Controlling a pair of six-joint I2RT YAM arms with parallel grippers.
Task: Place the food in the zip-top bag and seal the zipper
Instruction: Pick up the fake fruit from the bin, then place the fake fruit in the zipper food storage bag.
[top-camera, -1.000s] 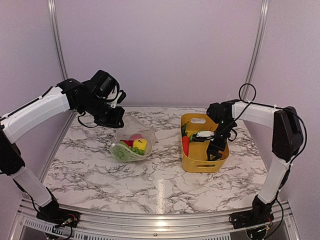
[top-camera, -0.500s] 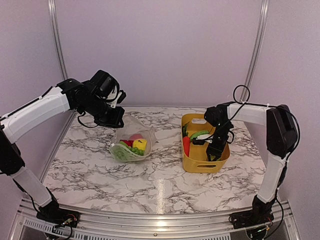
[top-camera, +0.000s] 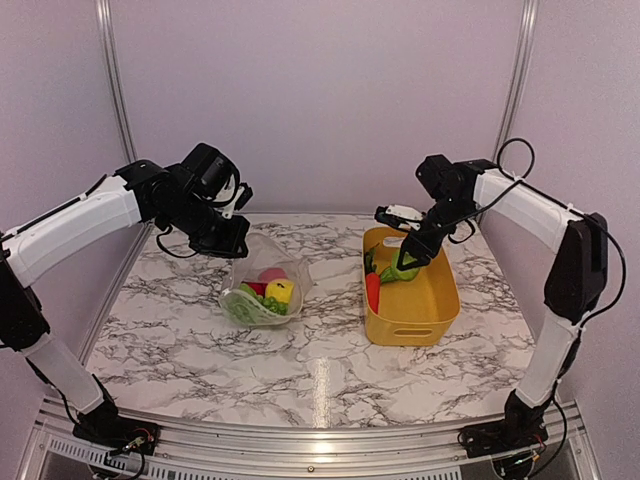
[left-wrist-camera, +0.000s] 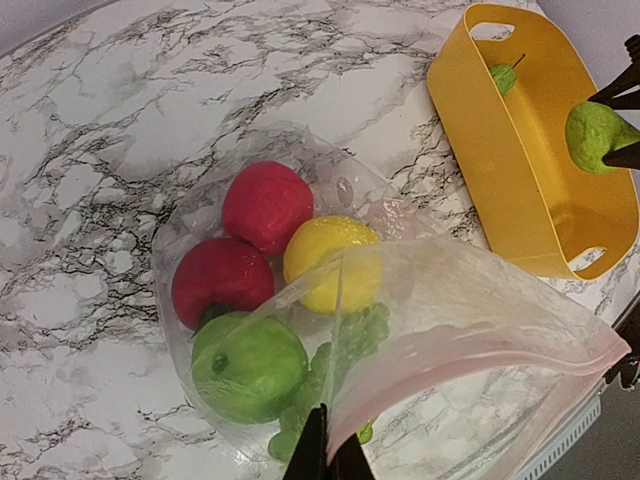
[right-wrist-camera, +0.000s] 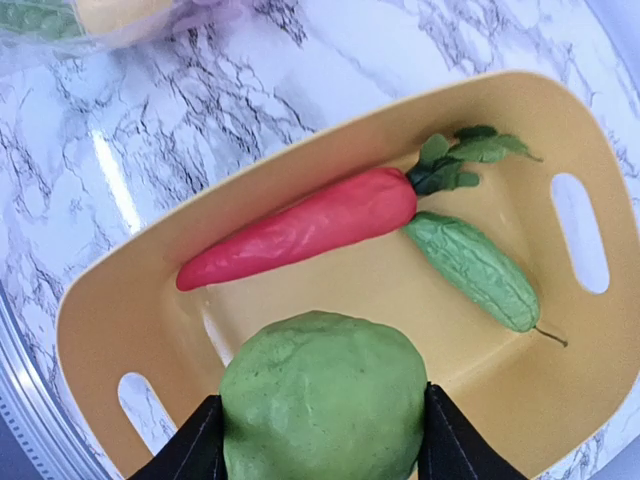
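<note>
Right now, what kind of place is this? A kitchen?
Probably a robot test booth, not a kitchen: two robot arms bolted to a marble-look table, plain walls with metal frame rails, and toy food in a yellow basket and a clear bag.

Bottom edge cuts off the zip-top bag (left-wrist-camera: 450, 300).

A glossy counter (top-camera: 200, 350) with a white marble pattern and grey-black veins fills the lower half of the top view. A plain, pale lilac-grey back wall (top-camera: 320, 100) stands along its far edge, and panels of the same colour close off the left and right edges. Two slim aluminium posts rise from the far corners, the left post (top-camera: 113, 90) and the right post (top-camera: 515, 90). A silver metal rail (top-camera: 300, 440) runs along the near edge. Soft, even light leaves a pale streak (top-camera: 320, 385) on the counter near that edge.
</note>
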